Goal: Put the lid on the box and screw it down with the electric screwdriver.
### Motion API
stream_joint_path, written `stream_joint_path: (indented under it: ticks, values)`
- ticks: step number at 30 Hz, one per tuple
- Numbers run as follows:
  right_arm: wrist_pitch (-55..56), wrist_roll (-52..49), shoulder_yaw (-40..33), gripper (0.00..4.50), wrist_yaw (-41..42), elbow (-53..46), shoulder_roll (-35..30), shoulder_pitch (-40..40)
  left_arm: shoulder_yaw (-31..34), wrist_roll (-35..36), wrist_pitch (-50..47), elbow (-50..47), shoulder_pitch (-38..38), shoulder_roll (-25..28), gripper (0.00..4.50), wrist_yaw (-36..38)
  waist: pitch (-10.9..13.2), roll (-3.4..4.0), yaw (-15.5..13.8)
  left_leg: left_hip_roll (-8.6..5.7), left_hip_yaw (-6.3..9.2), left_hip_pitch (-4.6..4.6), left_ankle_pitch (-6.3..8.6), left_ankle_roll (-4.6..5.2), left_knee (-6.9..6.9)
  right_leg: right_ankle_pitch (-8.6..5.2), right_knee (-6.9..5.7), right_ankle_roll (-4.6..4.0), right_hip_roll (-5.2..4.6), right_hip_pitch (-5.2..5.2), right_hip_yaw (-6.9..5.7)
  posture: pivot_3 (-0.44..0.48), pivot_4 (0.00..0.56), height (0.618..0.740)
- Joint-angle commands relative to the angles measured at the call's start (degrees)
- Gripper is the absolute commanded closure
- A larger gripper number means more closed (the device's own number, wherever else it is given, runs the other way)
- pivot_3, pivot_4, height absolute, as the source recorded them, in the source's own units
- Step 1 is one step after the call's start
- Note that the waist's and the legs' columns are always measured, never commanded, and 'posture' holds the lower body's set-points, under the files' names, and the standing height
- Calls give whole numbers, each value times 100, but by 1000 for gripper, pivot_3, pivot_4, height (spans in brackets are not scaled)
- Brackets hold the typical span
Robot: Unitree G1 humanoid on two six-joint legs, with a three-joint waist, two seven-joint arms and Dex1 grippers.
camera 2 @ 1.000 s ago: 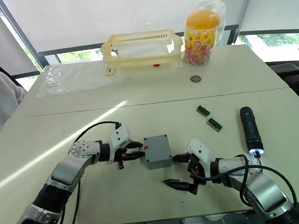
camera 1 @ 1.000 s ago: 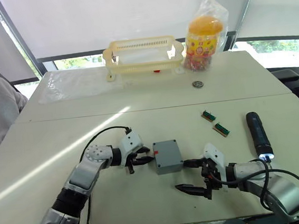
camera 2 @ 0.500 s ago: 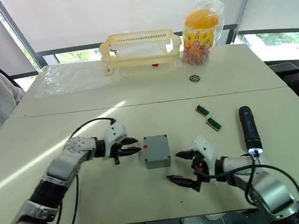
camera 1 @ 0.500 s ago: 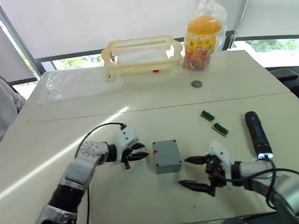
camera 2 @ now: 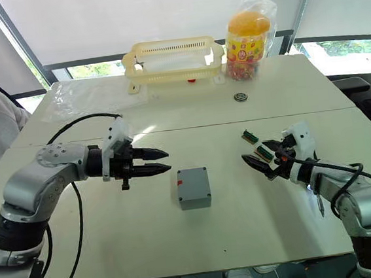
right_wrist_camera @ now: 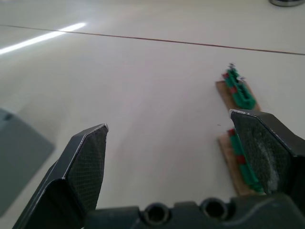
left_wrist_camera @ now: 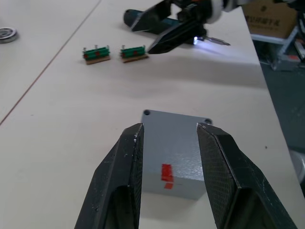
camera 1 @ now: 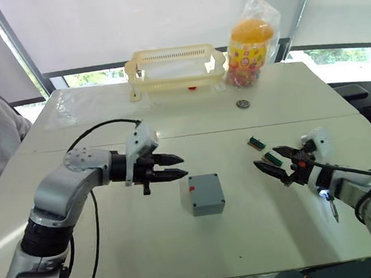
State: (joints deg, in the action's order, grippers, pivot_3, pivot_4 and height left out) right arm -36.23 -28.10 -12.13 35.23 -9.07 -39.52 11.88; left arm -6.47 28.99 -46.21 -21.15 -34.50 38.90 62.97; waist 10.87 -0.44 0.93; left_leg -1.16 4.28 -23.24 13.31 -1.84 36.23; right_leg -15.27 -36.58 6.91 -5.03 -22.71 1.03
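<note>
Left gripper (camera 1: 175,167) raised, jaws parted, empty, aimed rightward just left of the box (camera 1: 204,193). Box mid-table, lid (left_wrist_camera: 177,130) seated on top. Right gripper (camera 1: 271,162) spread wide, empty, beside 2 green boards (right_wrist_camera: 238,90). Electric screwdriver (left_wrist_camera: 209,41) behind it, tip lit.

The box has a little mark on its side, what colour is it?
Red. The mark on the grey box shows best in the left wrist view.
</note>
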Motion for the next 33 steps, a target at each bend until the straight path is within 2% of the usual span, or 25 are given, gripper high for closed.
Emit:
stream_joint_path:
  ticks: [1, 8, 11, 15, 32, 33]
  values:
    - [380, 278, -18, 36, -36, 304, 33, 213, -85, 16, 68, -262, 35, 117, 2748, -50, 0, 0, -6, 0, 0, 0, 0, 0, 1, 0, -5, 0, 0, -2, 0, 0, 150, 740]
    - [608, 545, 124, 36, 18, 1023, 155, 514, -364, -226, 434, -148, 105, 192, 2748, -83, 0, 0, -12, -1, -2, 0, 0, 0, 2, 0, -6, 0, 0, -2, 2, 0, 150, 740]
    - [753, 661, 196, 937, 51, 1318, 221, 643, -422, -284, 536, -78, 148, 177, 2748, -96, 0, 0, -10, 0, -2, 0, 0, 0, 2, 0, -7, -1, 0, -2, 2, 0, 150, 740]
    - [893, 736, 218, 3013, 92, 1645, 310, 824, -459, -339, 633, -9, 236, 192, 2748, -96, 0, 0, -7, -1, -3, 0, 0, 0, 1, 0, -7, 0, 0, -3, 3, 0, 150, 740]
    - [1287, 940, 146, 3013, -6, 2175, 559, 1038, -602, -600, 918, 181, 376, 181, 2748, -124, 0, 0, -7, 0, -3, 0, -1, -1, 1, 0, -10, 0, 0, -4, 3, 0, 150, 740]
    - [1302, 932, 139, 3279, -19, 2190, 578, 1046, -613, -613, 932, 190, 378, 179, 2748, -124, 0, 0, -6, -1, -3, 0, -1, -1, 1, 0, -11, 0, 0, -4, 3, 0, 150, 740]
